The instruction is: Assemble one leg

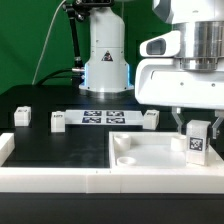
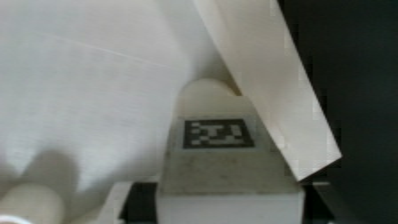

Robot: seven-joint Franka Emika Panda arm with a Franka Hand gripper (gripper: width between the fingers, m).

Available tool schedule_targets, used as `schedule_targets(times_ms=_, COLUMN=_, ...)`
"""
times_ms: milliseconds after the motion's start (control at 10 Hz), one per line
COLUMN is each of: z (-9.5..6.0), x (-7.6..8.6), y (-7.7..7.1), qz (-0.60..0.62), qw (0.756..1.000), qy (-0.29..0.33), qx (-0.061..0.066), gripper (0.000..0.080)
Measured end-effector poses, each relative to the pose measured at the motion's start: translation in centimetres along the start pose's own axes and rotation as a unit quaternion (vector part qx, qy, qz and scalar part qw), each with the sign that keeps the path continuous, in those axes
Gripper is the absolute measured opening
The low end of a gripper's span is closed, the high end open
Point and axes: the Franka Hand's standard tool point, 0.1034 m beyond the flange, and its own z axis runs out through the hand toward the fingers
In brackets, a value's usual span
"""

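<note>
One leg (image 1: 197, 143) is clamped between the fingers of the gripper (image 1: 197, 128), standing in the corner hole of the white panel (image 1: 150, 158) at the exterior view's right. To seat it well, I judge the peg should stay upright in the corner hole and turn; three other legs (image 1: 57, 121) lie beside the marker board (image 1: 103, 118)

The white two-finger gripper (image 1: 197, 128) points straight down — fingers (image 1: 180, 122) closed on a small tagged white peg (image 1: 196, 141) (held upright) at 4 o'clock.
</note>
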Motion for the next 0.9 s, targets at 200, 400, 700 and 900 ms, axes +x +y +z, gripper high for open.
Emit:
schedule_targets(times_ms=200, z=0.06, x=0.01, y=0.13, qz=0.139, qw=0.990, qy=-0.003, qx=0.002, gripper=0.0291)
schedule_targets(times_ms=400, z=0.09, x=0.13, y=0.18, qz=0.270, qw=0.963, qy=-0.004, qx=0.007, gripper=0.0291)
schedule_targets(times_ms=700, z=0.05, x=0.23, y=0.42, qz=0.417, qw=0.909, qy=-0.014, qx=0.009, gripper=0.0292)
schedule_targets(times_ms=900, z=0.06, x=0.18, y=0.42, qz=0.476, qw=0.879, qy=-0.022, qx=0.011, gripper=0.0292)
